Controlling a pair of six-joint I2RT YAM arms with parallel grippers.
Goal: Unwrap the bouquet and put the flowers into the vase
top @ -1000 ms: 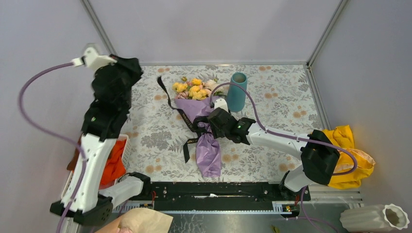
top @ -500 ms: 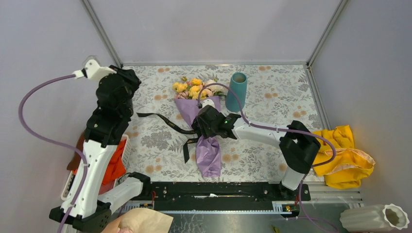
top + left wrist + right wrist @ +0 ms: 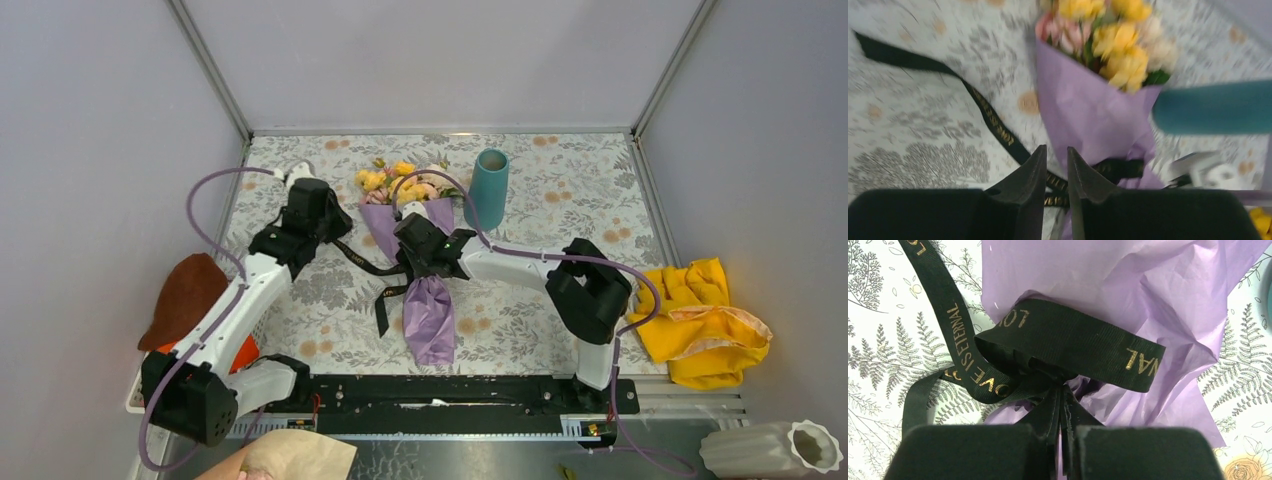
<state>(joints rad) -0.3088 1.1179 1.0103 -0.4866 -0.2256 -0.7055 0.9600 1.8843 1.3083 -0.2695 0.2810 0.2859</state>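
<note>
The bouquet [image 3: 430, 312] lies mid-table, its lilac paper cone [image 3: 1088, 110] pointing toward the arms, with the flowers [image 3: 400, 183] in yellow, pink and cream at the far end [image 3: 1113, 40]. A black ribbon [image 3: 1073, 345] with gold lettering circles the cone, one tail [image 3: 360, 262] trailing left. My right gripper [image 3: 410, 262] is shut on the ribbon at its knot [image 3: 1063, 390]. My left gripper [image 3: 335, 232] hovers well above the table just left of the cone, its fingers [image 3: 1055, 150] a narrow gap apart, holding nothing, with the ribbon [image 3: 993, 120] below them. The teal vase [image 3: 489, 188] stands upright behind the bouquet's right side.
A yellow cloth [image 3: 705, 320] lies at the right edge. A white ribbed vase [image 3: 775, 450] lies at the bottom right. A white basket [image 3: 262, 300] with orange cloth and a brown lump [image 3: 185, 295] sit at the left. A black rail [image 3: 450, 390] spans the near edge.
My left arm swung down from high at the rear left to above the table beside the bouquet. The long ribbon tail was drawn out leftward. My right gripper shifted onto the knot and shut.
</note>
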